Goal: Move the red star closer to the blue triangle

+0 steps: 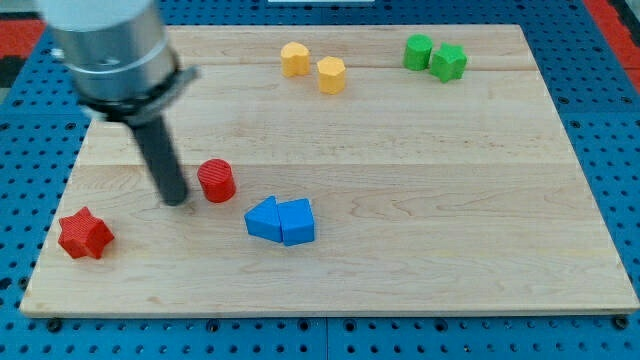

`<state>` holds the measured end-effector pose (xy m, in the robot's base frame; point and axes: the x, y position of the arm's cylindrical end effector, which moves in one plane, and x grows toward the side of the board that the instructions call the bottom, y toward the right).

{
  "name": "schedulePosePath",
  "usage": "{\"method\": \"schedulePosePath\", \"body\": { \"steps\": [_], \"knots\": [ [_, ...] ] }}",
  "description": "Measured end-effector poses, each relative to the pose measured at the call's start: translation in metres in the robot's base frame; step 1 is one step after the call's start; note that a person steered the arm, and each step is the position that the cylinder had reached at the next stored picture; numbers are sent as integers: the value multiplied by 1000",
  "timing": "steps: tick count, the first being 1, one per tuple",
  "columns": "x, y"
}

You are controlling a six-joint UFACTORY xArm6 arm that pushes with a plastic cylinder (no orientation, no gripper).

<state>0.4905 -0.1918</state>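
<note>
The red star (pixel 84 234) lies near the board's lower left corner. The blue triangle (pixel 264 219) sits at the lower middle, touching a second blue block (pixel 297 222) on its right. My tip (pixel 175 199) rests on the board between them, up and to the right of the red star and just left of a red cylinder (pixel 216 181). The tip touches neither the star nor the triangle.
Two yellow blocks (pixel 294 59) (pixel 331 75) sit at the top middle. Two green blocks (pixel 419 51) (pixel 448 62) sit at the top right. The wooden board (pixel 450 200) lies on a blue pegboard surface.
</note>
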Motion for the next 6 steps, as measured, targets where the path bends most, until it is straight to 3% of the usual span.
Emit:
{"method": "schedulePosePath", "body": {
  "steps": [1, 2, 3, 4, 5, 6],
  "knots": [
    [-28, 19],
    [-20, 116],
    [-19, 129],
    [-55, 33],
    [-28, -34],
    [19, -42]
  ]
}}
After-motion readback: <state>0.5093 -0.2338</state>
